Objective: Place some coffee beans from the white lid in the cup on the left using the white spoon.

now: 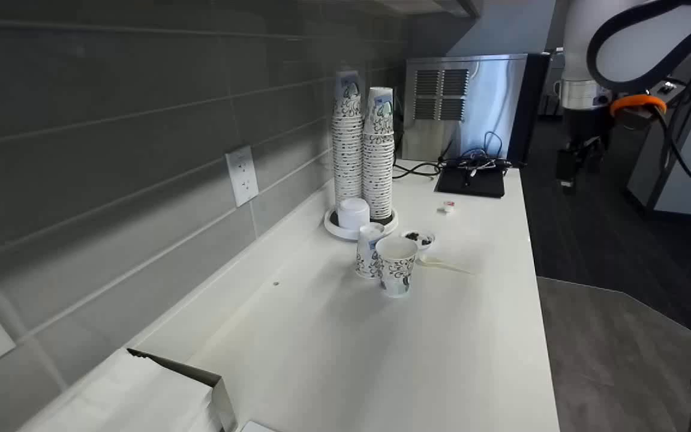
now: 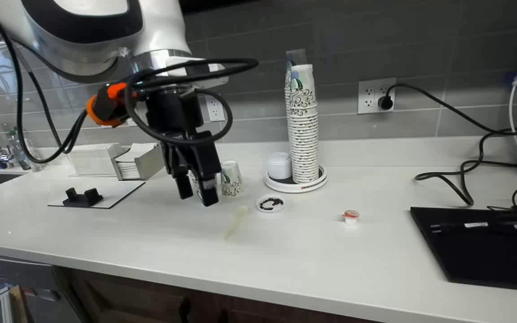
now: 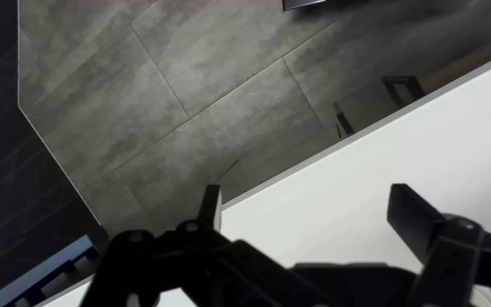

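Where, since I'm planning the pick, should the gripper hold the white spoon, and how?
Probably mid-handle on the white spoon, the gripper coming straight down, jaws crossing the handle's width: the spoon lies on the counter, wide end near the white lid, slim handle pointing toward the counter's front edge.

The bench [image 2: 312, 251] looks smooth and glossy, the cups [image 1: 396, 270] paper, the spoon [image 2: 236, 221] and lid [image 2: 271, 211] smooth plastic. The tool [image 3: 308, 204] has a matt finish. The appliance [image 1: 489, 96] is shiny metal, the tiles [image 1: 111, 78] smooth, the cupboards [image 2: 137, 294] wood, the napkins [image 1: 129, 396] matt paper.
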`<state>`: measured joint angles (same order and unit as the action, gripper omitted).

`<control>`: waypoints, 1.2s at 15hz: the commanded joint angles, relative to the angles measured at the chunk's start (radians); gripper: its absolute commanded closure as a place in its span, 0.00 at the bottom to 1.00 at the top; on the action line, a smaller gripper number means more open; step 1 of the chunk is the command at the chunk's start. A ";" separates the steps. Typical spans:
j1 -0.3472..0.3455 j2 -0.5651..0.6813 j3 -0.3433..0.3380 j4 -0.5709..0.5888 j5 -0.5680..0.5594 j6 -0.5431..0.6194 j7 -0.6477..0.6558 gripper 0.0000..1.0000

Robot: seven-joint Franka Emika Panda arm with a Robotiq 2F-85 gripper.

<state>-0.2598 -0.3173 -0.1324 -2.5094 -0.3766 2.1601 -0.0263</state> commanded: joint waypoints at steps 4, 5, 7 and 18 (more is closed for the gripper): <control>0.013 -0.001 -0.012 0.001 -0.004 -0.003 0.003 0.00; 0.013 -0.001 -0.012 0.001 -0.004 -0.003 0.003 0.00; 0.029 0.036 -0.010 0.012 -0.005 0.032 -0.034 0.00; 0.257 0.341 -0.061 -0.170 0.451 0.932 -0.485 0.00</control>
<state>-0.1022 -0.0386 -0.1448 -2.6249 -0.1209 2.8964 -0.3480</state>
